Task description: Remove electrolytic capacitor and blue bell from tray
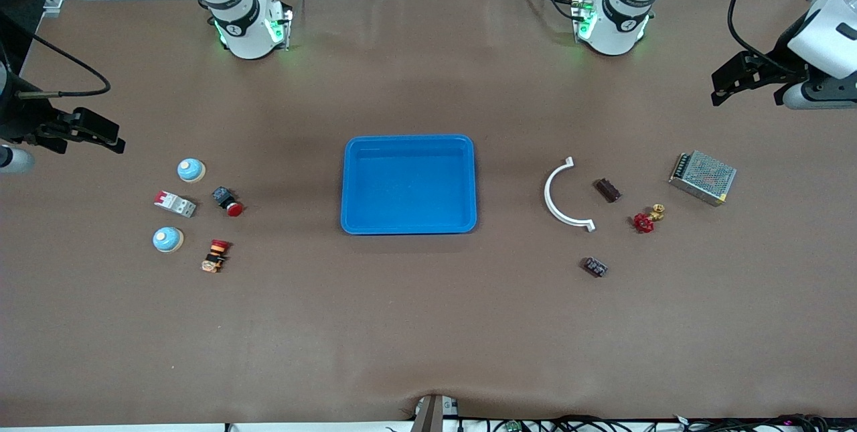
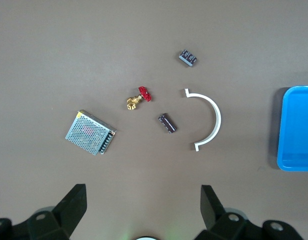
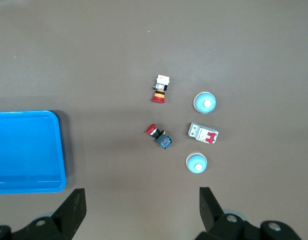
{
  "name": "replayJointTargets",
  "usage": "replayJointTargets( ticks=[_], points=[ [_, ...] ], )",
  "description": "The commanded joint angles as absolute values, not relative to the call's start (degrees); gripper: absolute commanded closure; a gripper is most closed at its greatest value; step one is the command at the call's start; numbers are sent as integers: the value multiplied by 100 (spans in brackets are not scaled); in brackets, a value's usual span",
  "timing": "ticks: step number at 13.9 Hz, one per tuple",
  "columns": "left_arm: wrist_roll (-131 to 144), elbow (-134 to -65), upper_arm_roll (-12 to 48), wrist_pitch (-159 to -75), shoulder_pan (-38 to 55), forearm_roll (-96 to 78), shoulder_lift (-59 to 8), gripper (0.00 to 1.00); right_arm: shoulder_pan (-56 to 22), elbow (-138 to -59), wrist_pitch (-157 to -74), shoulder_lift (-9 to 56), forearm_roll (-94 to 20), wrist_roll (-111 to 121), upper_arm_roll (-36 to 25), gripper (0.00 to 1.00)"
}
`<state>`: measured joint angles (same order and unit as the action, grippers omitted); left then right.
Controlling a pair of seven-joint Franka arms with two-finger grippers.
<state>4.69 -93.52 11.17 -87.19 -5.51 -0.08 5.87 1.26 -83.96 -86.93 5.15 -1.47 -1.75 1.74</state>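
The capacitor (image 1: pixel 608 190), a small dark brown cylinder, lies toward the left arm's end of the table; it also shows in the left wrist view (image 2: pixel 167 123). Two light-blue bells (image 1: pixel 191 169) (image 1: pixel 167 239) stand toward the right arm's end; both show in the right wrist view (image 3: pixel 204 102) (image 3: pixel 196 162). The blue tray (image 1: pixel 408 144) sits at the table's middle and holds nothing. My left gripper (image 1: pixel 718 87) (image 2: pixel 143 200) is open and empty, up in the air near the grey power supply (image 1: pixel 702 177). My right gripper (image 1: pixel 115 137) (image 3: pixel 142 200) is open and empty, raised beside the bells.
Near the capacitor lie a white curved piece (image 1: pixel 566 194), a red-handled brass valve (image 1: pixel 647 219) and another small dark part (image 1: pixel 595 266). By the bells lie a circuit breaker (image 1: pixel 175 203), a red push button (image 1: pixel 227 201) and a striped button (image 1: pixel 215 256).
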Motion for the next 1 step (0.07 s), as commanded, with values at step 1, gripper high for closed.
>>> replayJointTargets(
  ticks=[1],
  points=[
    [360,-9229,1142,-8719,-545,-132,563,0,79,-8279,-8648,562,-141,-141,158,0]
  ],
)
